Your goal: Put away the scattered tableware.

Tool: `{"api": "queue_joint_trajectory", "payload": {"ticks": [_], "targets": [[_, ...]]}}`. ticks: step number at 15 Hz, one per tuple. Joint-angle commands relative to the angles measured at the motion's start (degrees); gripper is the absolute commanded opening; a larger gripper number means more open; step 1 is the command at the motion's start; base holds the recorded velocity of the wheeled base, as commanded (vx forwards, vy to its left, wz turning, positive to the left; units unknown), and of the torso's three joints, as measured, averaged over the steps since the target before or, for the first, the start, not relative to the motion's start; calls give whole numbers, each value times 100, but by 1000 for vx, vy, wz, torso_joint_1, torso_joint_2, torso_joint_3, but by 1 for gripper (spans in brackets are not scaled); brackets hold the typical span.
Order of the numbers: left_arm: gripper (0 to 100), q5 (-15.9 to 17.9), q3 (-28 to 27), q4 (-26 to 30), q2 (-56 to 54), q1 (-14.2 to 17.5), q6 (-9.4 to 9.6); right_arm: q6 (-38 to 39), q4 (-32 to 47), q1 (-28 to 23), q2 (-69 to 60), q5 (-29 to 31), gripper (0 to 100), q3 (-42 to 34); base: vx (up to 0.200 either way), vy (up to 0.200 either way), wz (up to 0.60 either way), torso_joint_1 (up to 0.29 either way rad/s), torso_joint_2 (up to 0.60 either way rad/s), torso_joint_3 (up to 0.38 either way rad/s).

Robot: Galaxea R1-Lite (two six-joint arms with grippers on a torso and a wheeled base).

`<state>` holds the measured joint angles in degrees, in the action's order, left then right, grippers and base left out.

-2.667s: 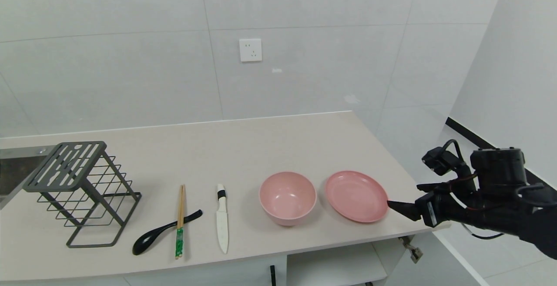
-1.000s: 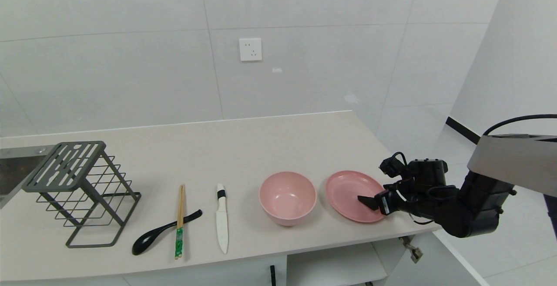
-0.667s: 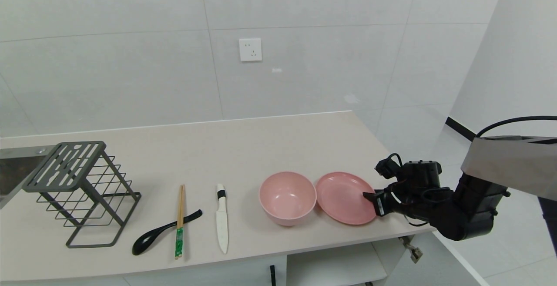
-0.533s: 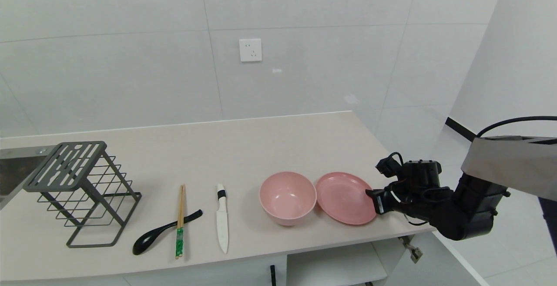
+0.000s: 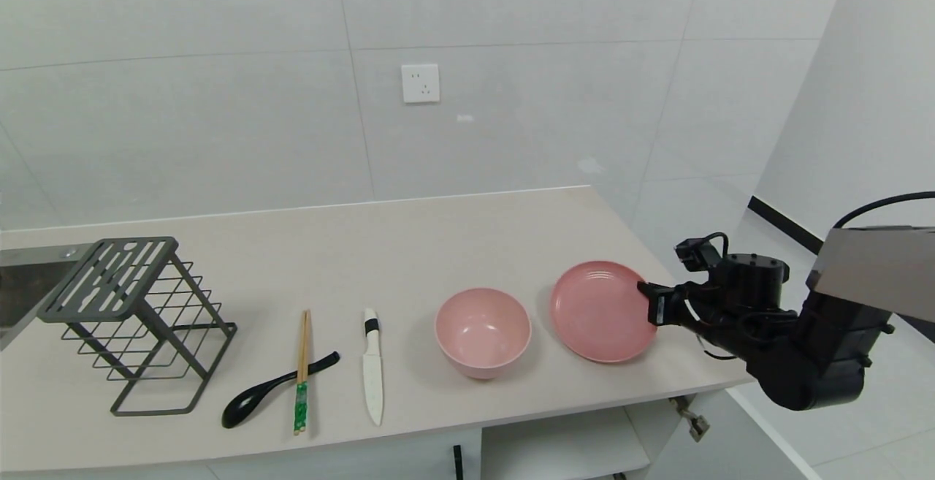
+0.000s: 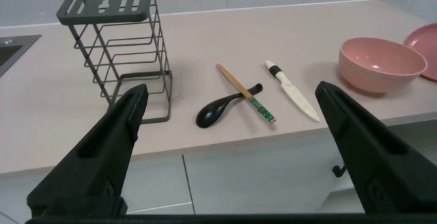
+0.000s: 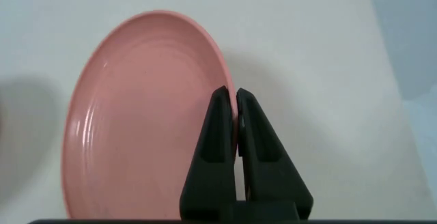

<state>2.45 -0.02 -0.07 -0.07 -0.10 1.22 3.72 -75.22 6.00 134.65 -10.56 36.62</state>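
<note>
Against white wall tiles with a socket (image 5: 421, 83), found a beige countertop (image 5: 409, 246) from the head view, bearing from left to right a dark wire dish rack (image 5: 131, 319), a black spoon (image 5: 270, 390) crossed under a pair of chopsticks (image 5: 302, 370), a white knife (image 5: 372, 374), a pink bowl (image 5: 482, 330) and a pink plate (image 5: 599, 312). Saw the right gripper (image 5: 646, 296) pinched on the plate's right rim, with the plate tipped up on that side and just beside the bowl, not touching it; could not tell whether its lower edge met the counter. From the left wrist view, saw the left gripper (image 6: 230, 87) poised in front of the counter, fingers spread wide and holding nothing, with rack, spoon, chopsticks, knife and bowl laid out beyond. From the right wrist view, confirmed both fingers closed narrow on the thin rim, one on each face. Judged the step in hand to be lifting the plate for the rack, well apart at the far left. Reckoned it wise to keep the pinch firm, since a rim hold lets a plate swing or slip, to raise it clear of the bowl before travelling, and to move slowly.
</note>
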Motion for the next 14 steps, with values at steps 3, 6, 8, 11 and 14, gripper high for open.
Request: {"api": "queue_joint_trajectory", "payload": {"ticks": [3, 6, 8, 11, 14], "targets": [[100, -8, 2, -1, 7, 1, 1, 261, -1241, 139, -843, -17, 0, -1184, 0, 0, 0, 0, 0, 0], [100, -8, 2, -1, 7, 1, 1, 349, -1478, 156, -1793, -25, 0, -1983, 0, 0, 0, 0, 0, 0], [100, -8, 2, -1, 7, 1, 10, 349, -1478, 165, -2285, -52, 0, -2344, 0, 0, 0, 0, 0, 0], [100, -8, 2, -1, 7, 1, 10, 349, -1478, 156, -2997, -104, 0, -2853, 0, 0, 0, 0, 0, 0], [100, 1, 2, -1, 7, 1, 28, 375, -1478, 182, -3533, -342, 0, -3477, 0, 0, 0, 0, 0, 0]]}}
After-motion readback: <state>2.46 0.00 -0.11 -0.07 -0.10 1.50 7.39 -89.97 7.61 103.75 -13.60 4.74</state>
